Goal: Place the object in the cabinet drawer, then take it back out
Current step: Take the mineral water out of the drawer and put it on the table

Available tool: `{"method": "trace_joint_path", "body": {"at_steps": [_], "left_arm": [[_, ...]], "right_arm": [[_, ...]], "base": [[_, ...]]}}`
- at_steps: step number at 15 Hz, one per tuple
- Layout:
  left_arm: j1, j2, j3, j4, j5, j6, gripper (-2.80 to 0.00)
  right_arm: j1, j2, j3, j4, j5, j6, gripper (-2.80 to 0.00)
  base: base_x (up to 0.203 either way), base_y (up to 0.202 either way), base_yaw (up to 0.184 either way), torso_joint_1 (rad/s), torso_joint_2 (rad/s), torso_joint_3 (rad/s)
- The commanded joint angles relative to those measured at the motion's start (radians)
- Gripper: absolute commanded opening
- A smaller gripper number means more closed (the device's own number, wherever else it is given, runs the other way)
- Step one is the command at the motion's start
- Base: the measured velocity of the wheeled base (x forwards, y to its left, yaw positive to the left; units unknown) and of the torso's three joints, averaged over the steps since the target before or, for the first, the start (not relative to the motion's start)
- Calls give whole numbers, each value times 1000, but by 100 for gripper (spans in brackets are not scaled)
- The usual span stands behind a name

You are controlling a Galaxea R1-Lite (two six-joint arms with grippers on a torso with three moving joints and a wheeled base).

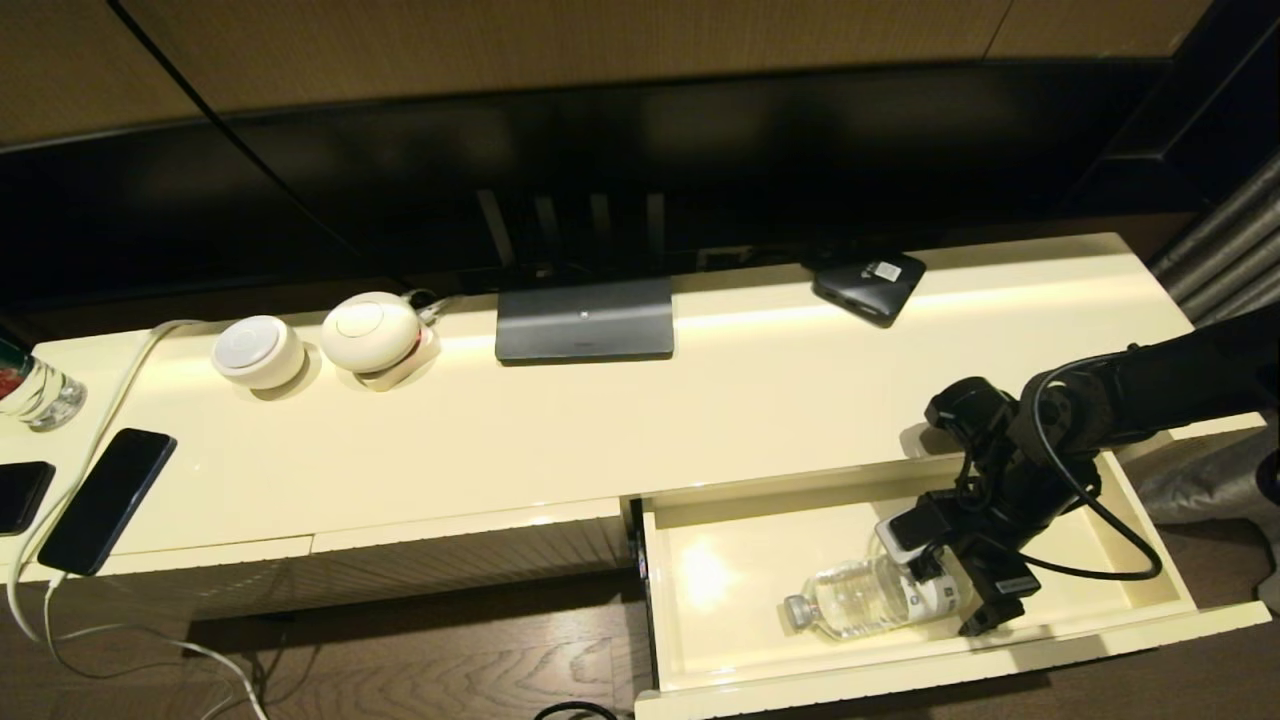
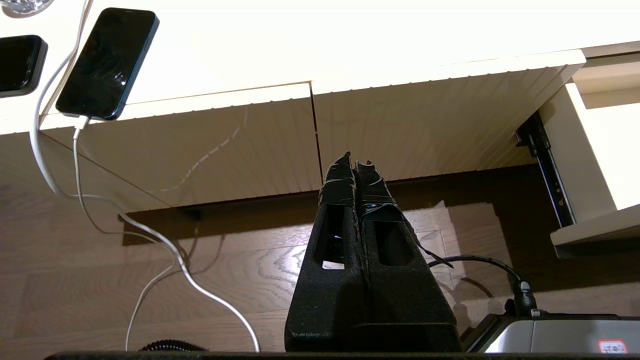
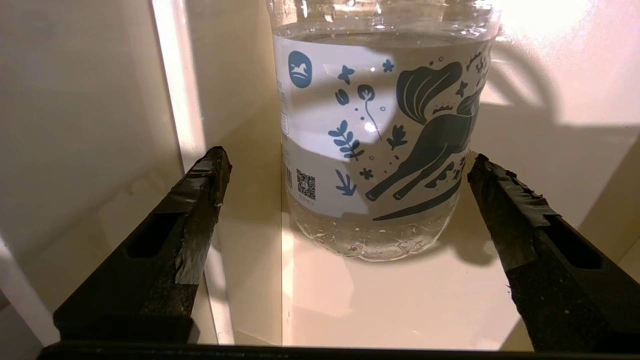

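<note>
The clear water bottle point(image 1: 862, 600) lies on its side inside the pulled-out cream drawer point(image 1: 900, 672), its pale cap pointing toward the robot's left. My right gripper point(image 1: 937, 588) is down in the drawer at the bottle's base end, open. In the right wrist view the white-and-blue label of the bottle point(image 3: 380, 125) fills the space between the spread fingers point(image 3: 200, 200) of the right gripper point(image 3: 348, 159). One finger stands clear of the bottle, the other very close beside it. My left gripper point(image 2: 356, 162) hangs shut and empty, low in front of the closed ribbed panels point(image 2: 415, 125).
On the cabinet top stand a router, a black box point(image 1: 868, 285), two white round devices point(image 1: 258, 350) and a phone point(image 1: 108, 498) on a white cable. A red-labelled glass bottle point(image 1: 30, 385) is at the far left. Wooden floor lies below.
</note>
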Motion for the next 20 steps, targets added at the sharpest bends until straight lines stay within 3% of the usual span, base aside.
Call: {"method": "trace_joint_path", "body": {"at_steps": [1, 12, 13, 20], "left_arm": [[0, 1, 3, 0, 0, 0, -280], [2, 1, 3, 0, 0, 0, -280], [0, 1, 3, 0, 0, 0, -280], [0, 1, 3, 0, 0, 0, -280]], "right_arm": [[2, 10, 2, 4, 1, -9, 0], [3, 23, 2, 6, 3, -9, 0], [3, 23, 2, 6, 4, -9, -280], [3, 13, 3, 4, 1, -8, -280]], "base": [[0, 0, 0, 0, 0, 0], [0, 0, 0, 0, 0, 0], [0, 0, 0, 0, 0, 0], [0, 0, 0, 0, 0, 0]]}}
